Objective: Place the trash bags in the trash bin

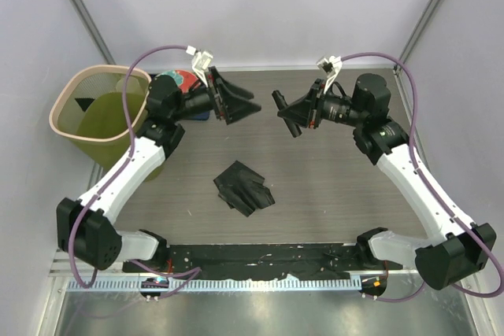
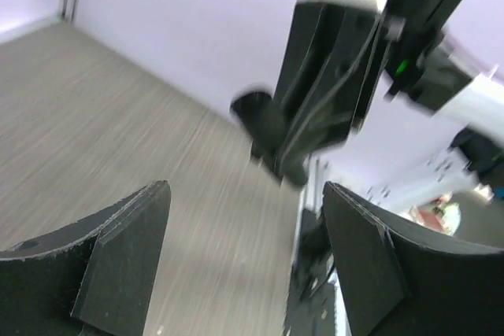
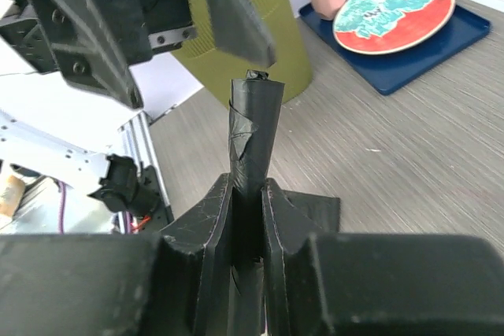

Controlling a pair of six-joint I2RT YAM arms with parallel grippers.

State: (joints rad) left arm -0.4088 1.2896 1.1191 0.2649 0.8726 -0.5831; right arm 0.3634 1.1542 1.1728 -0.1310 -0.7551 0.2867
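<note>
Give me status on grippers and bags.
Left gripper open, empty. Right gripper shut on a rolled trash bag. Second trash bag loose on the table. Trash bin far left, unobstructed.

Lab test booth: plain white walls, aluminium frame posts (enclosed bench)

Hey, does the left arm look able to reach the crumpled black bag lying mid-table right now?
Probably yes. The left gripper is open and empty, and the trash bag lies uncovered on the table, nearer the arm bases, with nothing between them.
</note>
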